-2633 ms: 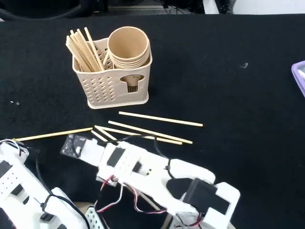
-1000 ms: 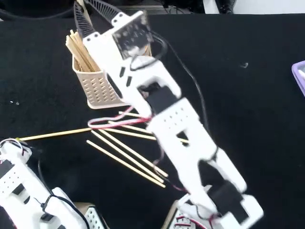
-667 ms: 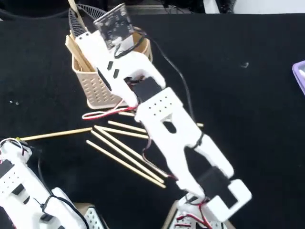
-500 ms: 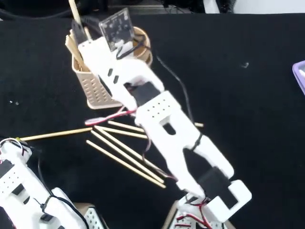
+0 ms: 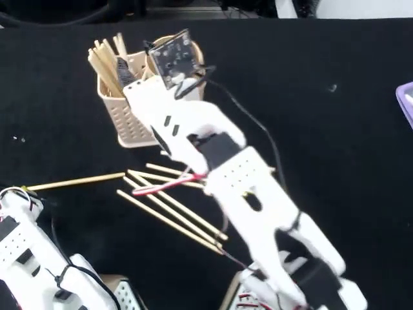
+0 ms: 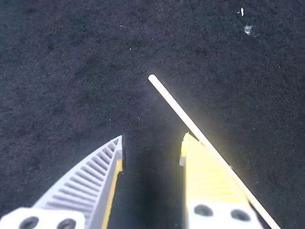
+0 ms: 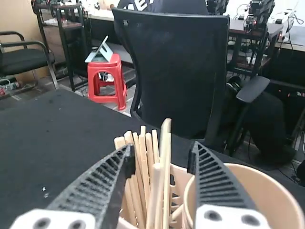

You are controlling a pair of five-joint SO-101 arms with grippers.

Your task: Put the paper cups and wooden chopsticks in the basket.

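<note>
A beige slotted basket stands at the table's far left with a bundle of wooden chopsticks in one side and stacked paper cups in the other. My right gripper hovers over the basket, open. In the right wrist view its fingers straddle the upright chopsticks, and a cup rim sits beside them. Several loose chopsticks lie on the black table in front of the basket. My left gripper is open low over the table, one chopstick's end beside its yellow finger.
The left arm rests at the near left corner, by a long chopstick. A purple object pokes in at the right edge. An office chair stands beyond the table's far edge.
The right arm rose from the table with a chopstick, carried it over the basket and let it go among the others. Loose chopsticks on the table stayed where they were. The left arm stayed put.
</note>
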